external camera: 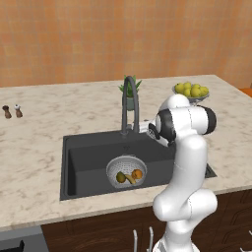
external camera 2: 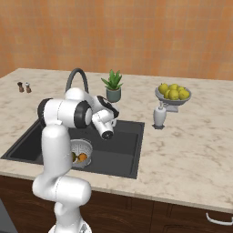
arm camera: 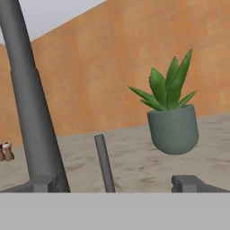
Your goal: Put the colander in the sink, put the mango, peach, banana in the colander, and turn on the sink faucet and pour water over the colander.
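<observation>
The dark charcoal sink [external camera: 88,152] is set into the marbled bench. The round, silver perforated colander [external camera: 114,166] sits on the sink's floor toward the front. Inside it lie the olive-green mango [external camera: 120,176] at left, the small yellow banana [external camera: 129,179] in the middle and the orange peach [external camera: 137,173] at right, close together. The tall dark grey sink faucet [external camera: 130,104] rises behind the basin, its spout arching forward.
</observation>
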Controlling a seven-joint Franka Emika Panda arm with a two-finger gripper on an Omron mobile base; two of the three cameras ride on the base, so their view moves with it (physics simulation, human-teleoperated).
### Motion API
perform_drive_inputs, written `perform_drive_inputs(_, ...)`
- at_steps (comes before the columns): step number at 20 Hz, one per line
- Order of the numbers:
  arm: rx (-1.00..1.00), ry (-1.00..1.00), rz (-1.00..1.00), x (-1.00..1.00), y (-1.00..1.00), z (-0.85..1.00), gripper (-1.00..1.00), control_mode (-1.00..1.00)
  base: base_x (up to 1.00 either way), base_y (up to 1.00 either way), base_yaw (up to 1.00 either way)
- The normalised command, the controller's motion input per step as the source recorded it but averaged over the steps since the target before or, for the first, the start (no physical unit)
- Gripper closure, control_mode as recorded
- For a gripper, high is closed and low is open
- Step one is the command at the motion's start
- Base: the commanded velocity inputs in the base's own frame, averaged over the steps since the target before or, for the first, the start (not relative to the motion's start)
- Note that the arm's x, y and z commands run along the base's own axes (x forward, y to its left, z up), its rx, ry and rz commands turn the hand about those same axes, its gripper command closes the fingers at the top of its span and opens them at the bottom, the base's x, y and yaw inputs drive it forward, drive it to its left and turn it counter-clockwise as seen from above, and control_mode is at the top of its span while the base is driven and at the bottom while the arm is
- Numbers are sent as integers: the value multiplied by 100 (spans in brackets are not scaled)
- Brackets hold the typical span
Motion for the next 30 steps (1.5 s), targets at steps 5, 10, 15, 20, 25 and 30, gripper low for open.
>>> perform_drive_inputs(5,0,0,0,23,7,0,-100,-100,0,0,0)
perform_drive_inputs(10,0,0,0,19,10,0,-100,-100,0,0,0)
perform_drive_inputs(15,0,0,0,14,1,0,-100,-100,0,0,0)
perform_drive_inputs(20,0,0,0,16,0,0,-100,-100,0,0,0)
perform_drive_inputs(25,0,0,0,13,0,0,-100,-100,0,0,0)
perform_drive_inputs(30,0,0,0,8,0,0,-100,-100,0,0,0)
